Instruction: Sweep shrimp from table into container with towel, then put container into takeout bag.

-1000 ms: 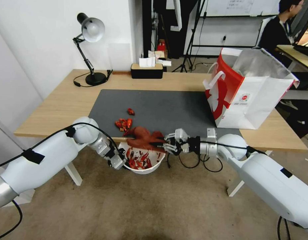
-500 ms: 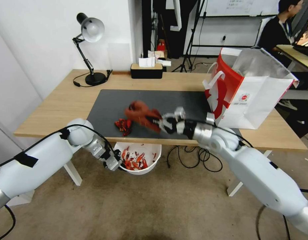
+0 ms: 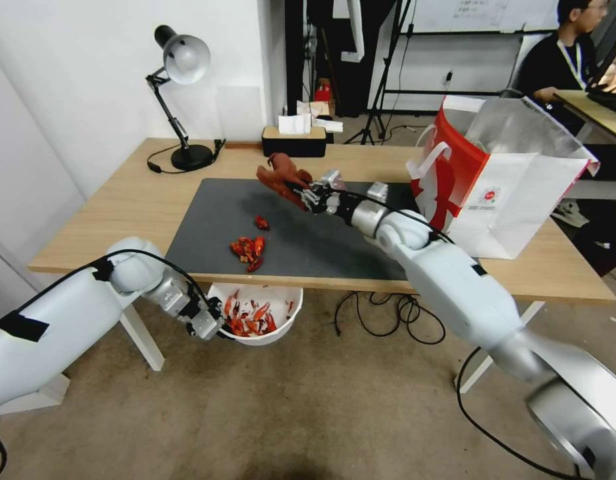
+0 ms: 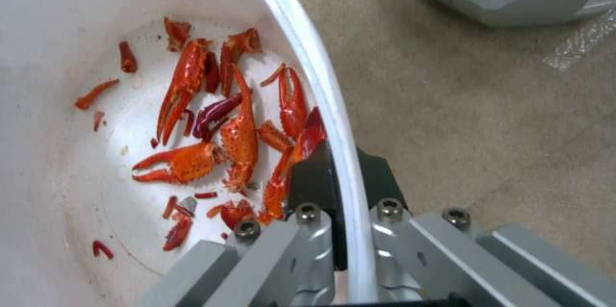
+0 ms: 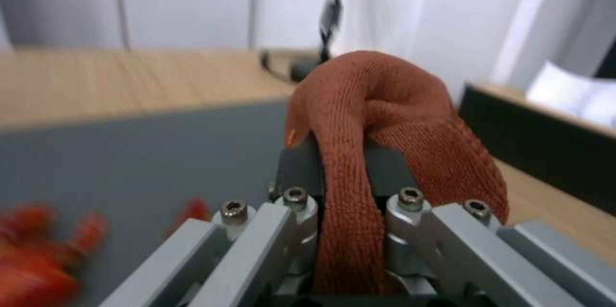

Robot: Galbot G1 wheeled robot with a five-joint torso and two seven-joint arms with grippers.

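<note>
Several shrimp (image 3: 248, 247) on grey mat (image 3: 321, 227), wood table (image 3: 121, 200); carpet floor.

Counted: one towel in the right gripper; on the table (image 3: 108, 220), one takeout bag (image 3: 501, 193), one desk lamp (image 3: 181, 100), one tissue box (image 3: 293, 141), one dark mat (image 3: 321, 227). Shrimp (image 3: 249, 248) on the mat: one small cluster, piece number not countable, plus one single piece apart. One container (image 3: 281, 327), with many further pieces inside. Two grippers noted: left gripper (image 3: 211, 327), right gripper (image 3: 309, 195).
</note>
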